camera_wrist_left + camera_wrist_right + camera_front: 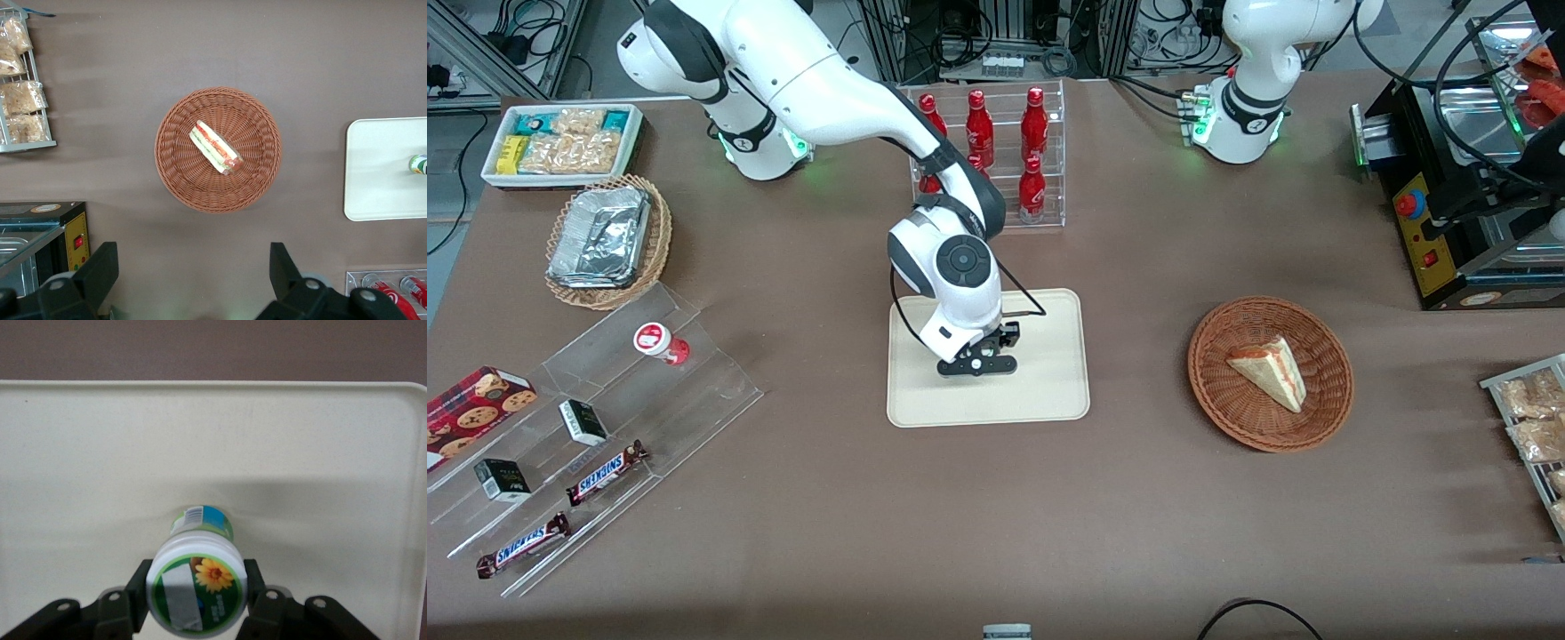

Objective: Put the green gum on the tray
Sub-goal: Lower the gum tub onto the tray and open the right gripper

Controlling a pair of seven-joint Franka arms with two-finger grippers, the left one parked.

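1. The end effector (197, 600) is gripping the green gum (198, 577), one finger (137, 593) pressing each side of the canister just under its lid, directly over the tray (80, 453).
2. The green gum is standing upright between the fingers with the tray's beige floor right beneath it; whether its base is touching the tray or hanging just above it I cannot tell.
3. As a judgement, the small plastic canister is looking light and stiff, so a modest squeeze should be enough. Its smooth round wall is likely slippery, and gripping across the middle of the body, below the wider lid, is the surest hold.
4. The right wrist view is showing the lid's green ring, flower print and the blue-green label, plus the finger contact, which the arm's wrist is hiding in the front view.
5. The front view is showing the end effector (978, 363) sitting over the middle of the tray (1049, 396), and the red-labelled canister (660, 342) lying well apart on a clear acrylic rack (694, 391) toward the working arm's end of the table (827, 498).
6. The left wrist view is catching only a sliver of the green gum (419, 164) on the tray (380, 173).
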